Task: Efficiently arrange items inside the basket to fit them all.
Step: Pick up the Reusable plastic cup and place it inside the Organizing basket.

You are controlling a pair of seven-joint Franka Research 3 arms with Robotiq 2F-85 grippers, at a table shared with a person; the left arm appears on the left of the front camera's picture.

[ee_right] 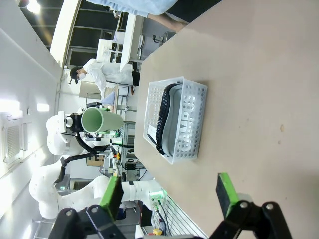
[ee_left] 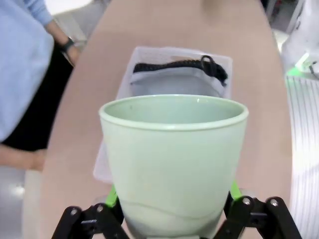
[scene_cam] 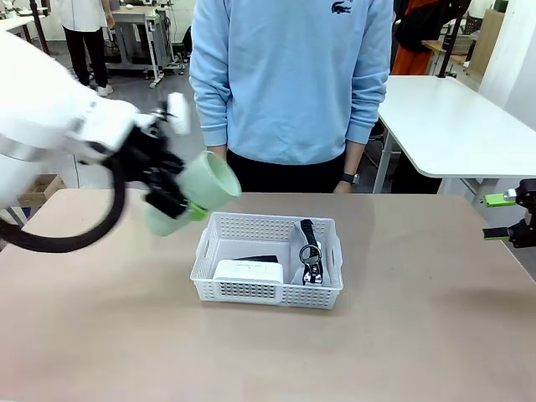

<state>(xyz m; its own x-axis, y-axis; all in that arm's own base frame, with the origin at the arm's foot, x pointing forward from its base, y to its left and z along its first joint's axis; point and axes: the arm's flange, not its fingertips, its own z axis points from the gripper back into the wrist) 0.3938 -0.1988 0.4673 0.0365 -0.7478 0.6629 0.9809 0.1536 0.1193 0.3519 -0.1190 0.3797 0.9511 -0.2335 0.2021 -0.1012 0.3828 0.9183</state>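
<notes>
I see the pale green cup (scene_cam: 203,189) clamped in my left pincer (scene_cam: 172,201), held in the air and tipped on its side, its open mouth turned toward 3 o'clock in the front view. The pincer's green pads press on the lower part of the cup's wall from both sides; in the left wrist view the cup (ee_left: 173,164) stands straight up between the two fingers (ee_left: 110,196), its rim well clear of them. The cup hangs just off the basket's 10 o'clock corner, above the worktop (scene_cam: 100,335), not touching it.

The white lattice basket (scene_cam: 266,293) sits near the middle of the worktop. Inside it, the grey zip case (scene_cam: 295,251) stands on edge along the 3 o'clock side, its black strap (scene_cam: 310,239) draped over the top. The small white block (scene_cam: 249,271) lies toward the near 7 o'clock part of the basket, and a dark thing I take for the black stapler (scene_cam: 255,260) shows just behind it, mostly hidden. From the left wrist view the basket (ee_left: 128,74) lies beyond the cup at 12 o'clock, the case (ee_left: 174,82) and its strap (ee_left: 184,64) filling its far end.

My right pincer (scene_cam: 501,216) hovers at the 3 o'clock edge of the front view, well apart from the basket, its fingers spread with nothing between them. In the right wrist view its two green pads (ee_right: 227,191) stand wide apart, only the right one against bare worktop (ee_right: 259,89), with the basket (ee_right: 187,122) at about 11 o'clock.

A person in a light blue sweatshirt (scene_cam: 293,75) stands at the far side, at 12 o'clock.
</notes>
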